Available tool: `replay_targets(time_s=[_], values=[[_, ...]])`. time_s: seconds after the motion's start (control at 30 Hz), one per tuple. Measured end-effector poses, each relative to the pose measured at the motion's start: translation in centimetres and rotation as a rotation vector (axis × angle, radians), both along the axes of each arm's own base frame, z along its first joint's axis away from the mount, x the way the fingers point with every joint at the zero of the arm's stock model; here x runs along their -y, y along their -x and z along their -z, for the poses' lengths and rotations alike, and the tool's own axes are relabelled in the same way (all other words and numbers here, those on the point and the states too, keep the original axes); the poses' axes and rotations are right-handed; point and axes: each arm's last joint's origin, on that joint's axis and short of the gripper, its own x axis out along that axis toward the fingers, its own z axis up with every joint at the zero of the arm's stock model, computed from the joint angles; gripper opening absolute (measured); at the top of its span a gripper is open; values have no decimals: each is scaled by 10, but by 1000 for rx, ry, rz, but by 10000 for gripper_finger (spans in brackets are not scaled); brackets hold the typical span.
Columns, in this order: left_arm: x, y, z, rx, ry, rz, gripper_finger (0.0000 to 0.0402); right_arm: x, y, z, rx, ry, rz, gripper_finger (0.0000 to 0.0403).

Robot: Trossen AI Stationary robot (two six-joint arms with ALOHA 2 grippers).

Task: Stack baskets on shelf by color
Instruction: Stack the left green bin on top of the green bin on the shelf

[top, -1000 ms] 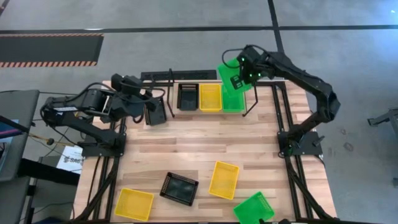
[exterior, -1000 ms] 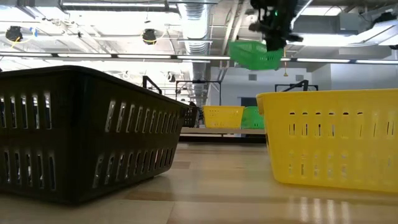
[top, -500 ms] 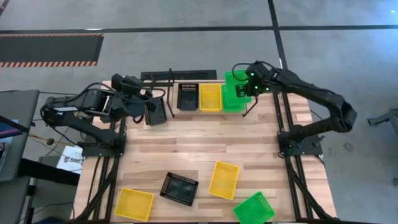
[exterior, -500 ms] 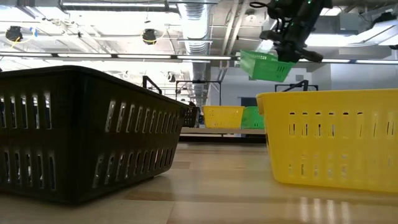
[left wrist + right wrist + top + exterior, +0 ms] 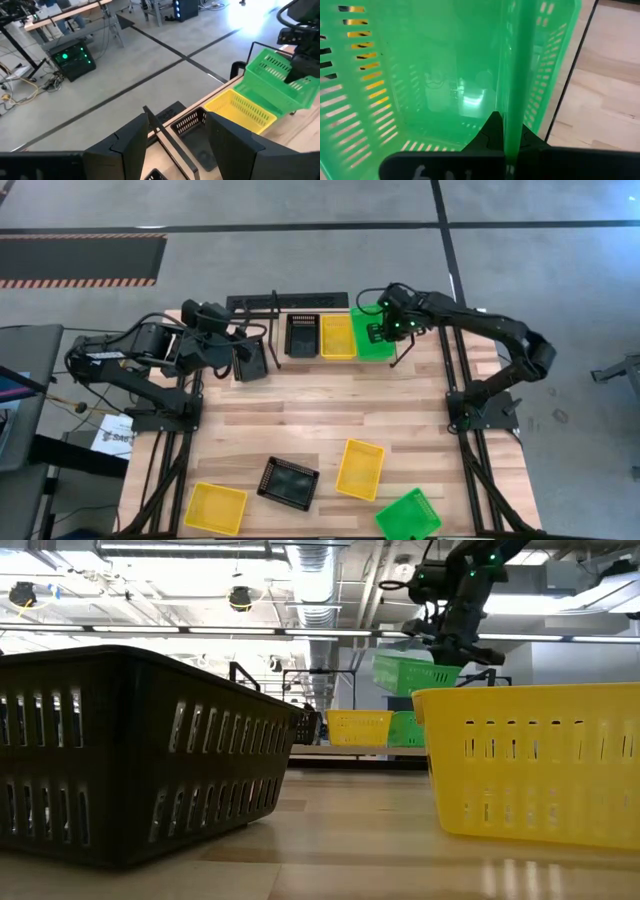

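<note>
Seen from above, the right gripper [image 5: 385, 328] pinches the rim of a green basket [image 5: 368, 315], holding it just above another green basket [image 5: 376, 344] on the shelf [image 5: 403, 352], beside a yellow basket [image 5: 338, 336] and a black basket [image 5: 302, 333]. The left gripper [image 5: 243, 340] hovers near a second black basket [image 5: 253, 363] at the surface's [image 5: 300, 410] left rear. Four more baskets lie near the front edge

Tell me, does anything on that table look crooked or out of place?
Yes. The green mesh-sided plastic basket held by the right pincer hangs tilted above the black metal-tube shelf, over another green basket, not yet nested. A black plastic basket sits beside the shelf at the left pincer.
</note>
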Motion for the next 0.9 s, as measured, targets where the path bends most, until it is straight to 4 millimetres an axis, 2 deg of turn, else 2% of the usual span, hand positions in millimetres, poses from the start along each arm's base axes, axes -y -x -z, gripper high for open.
replay_targets(time_s=[0.4, 0.7, 0.9], values=[[0, 0, 0, -6, -2, 3, 189, 8, 10, 2, -36, -26, 44, 0], [0, 0, 0, -6, -3, 3, 189, 8, 10, 3, -36, -20, 32, 0], [0, 0, 0, -6, -3, 3, 189, 5, 14, 27, -50, -70, 39, 0]])
